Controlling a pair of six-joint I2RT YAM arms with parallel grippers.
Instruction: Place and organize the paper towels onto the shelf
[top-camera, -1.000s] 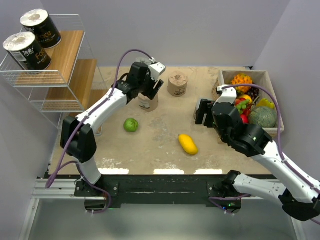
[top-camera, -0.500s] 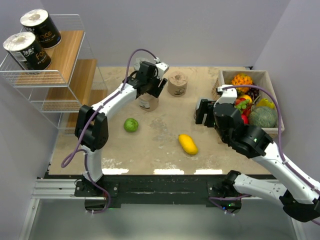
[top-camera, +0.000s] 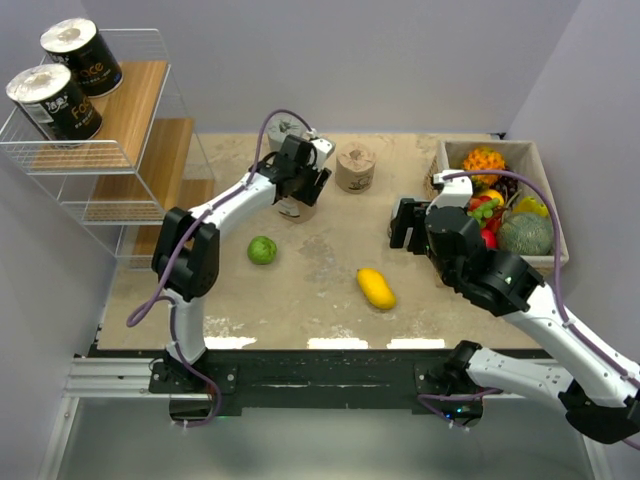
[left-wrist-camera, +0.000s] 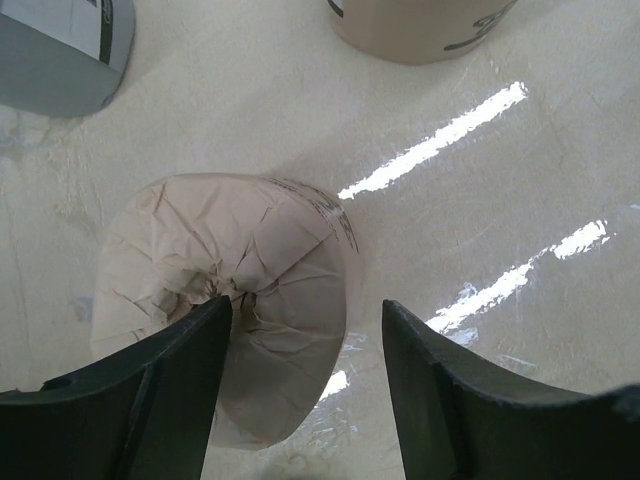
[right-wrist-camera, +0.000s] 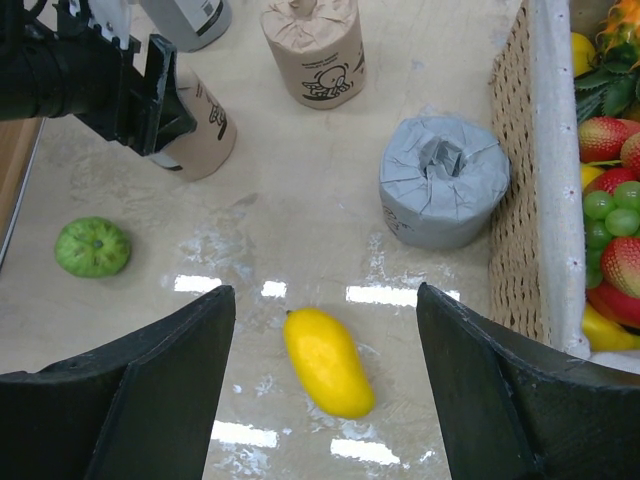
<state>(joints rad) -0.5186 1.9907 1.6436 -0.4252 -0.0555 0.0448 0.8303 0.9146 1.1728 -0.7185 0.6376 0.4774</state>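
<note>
Two black paper towels (top-camera: 80, 57) (top-camera: 55, 100) stand on the top tier of the white wire shelf (top-camera: 130, 110). A tan roll (top-camera: 297, 208) (left-wrist-camera: 220, 260) stands upright on the table under my left gripper (top-camera: 300, 188) (left-wrist-camera: 305, 310). That gripper is open; its left finger (left-wrist-camera: 150, 390) covers the roll's top and a gap remains on the right. A second tan roll (top-camera: 354, 168) (right-wrist-camera: 312, 50) and a grey roll (top-camera: 284, 127) (left-wrist-camera: 60, 50) stand just beyond. Another grey roll (right-wrist-camera: 443, 180) stands by the basket. My right gripper (top-camera: 405, 222) (right-wrist-camera: 325, 300) hangs open and holds nothing.
A yellow mango (top-camera: 376, 288) (right-wrist-camera: 328, 362) lies below the right gripper, and a green fruit (top-camera: 262, 249) (right-wrist-camera: 92, 247) lies left of it. A basket (top-camera: 500, 150) (right-wrist-camera: 520, 200) full of fruit fills the right side. The shelf's lower tiers hold nothing.
My left arm reached farther down over the tan roll, uncovering the grey roll behind, and its jaws narrowed a little. The right arm stayed still.
</note>
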